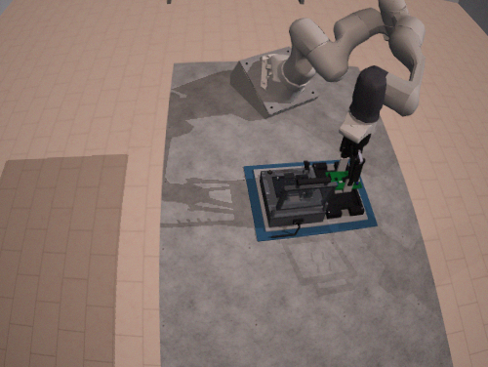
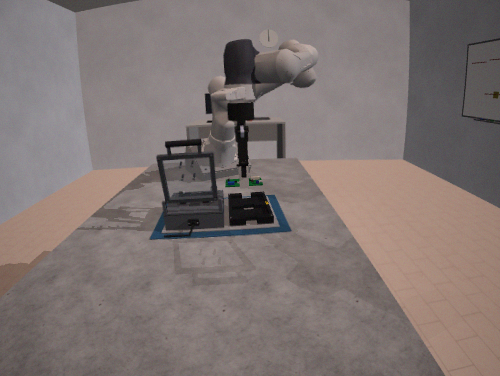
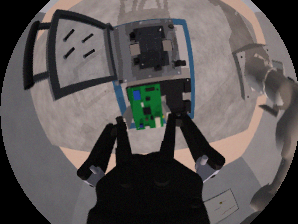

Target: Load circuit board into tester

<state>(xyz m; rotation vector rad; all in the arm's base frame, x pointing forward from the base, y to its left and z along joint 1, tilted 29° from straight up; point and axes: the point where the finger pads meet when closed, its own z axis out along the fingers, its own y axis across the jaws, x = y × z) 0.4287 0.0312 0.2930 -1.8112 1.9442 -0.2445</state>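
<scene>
The green circuit board (image 1: pixel 342 179) hangs level a little above the black tray (image 1: pixel 345 202), component side up. My gripper (image 1: pixel 352 182) points straight down and is shut on the board across its width. From the front, the board (image 2: pixel 238 183) and gripper (image 2: pixel 243 176) float above the far end of the tray (image 2: pixel 251 208). In the wrist view the board (image 3: pixel 148 108) sits between my fingers. The grey tester (image 1: pixel 293 200) stands left of the tray, its framed clear lid (image 2: pixel 186 175) open and upright. The tester bed (image 3: pixel 153 46) is bare.
Tester and tray share a white plate with a blue border (image 1: pixel 312 229) on the grey mat. A black cable (image 2: pixel 187 229) comes out of the tester's front. The arm's base (image 1: pixel 275 85) stands behind, and a table (image 2: pixel 235 135) stands by the far wall.
</scene>
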